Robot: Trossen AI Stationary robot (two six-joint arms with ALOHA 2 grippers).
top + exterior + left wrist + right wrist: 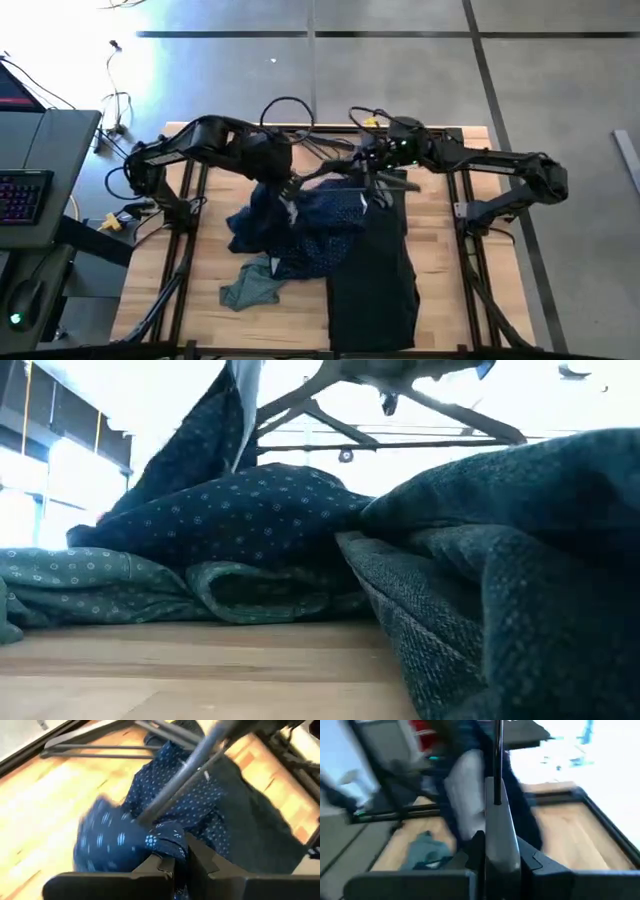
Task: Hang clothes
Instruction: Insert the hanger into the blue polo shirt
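Shirt (170,815) seemingly pinched by left claw (181,862).

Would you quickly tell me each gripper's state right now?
Left gripper: shut on navy dotted fabric shirt.
Right gripper: shut on thin grey triangular hanger.

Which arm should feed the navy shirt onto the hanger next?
Left, probably. The left gripper is shut on the navy shirt, lifting it; the right gripper holds the hanger.
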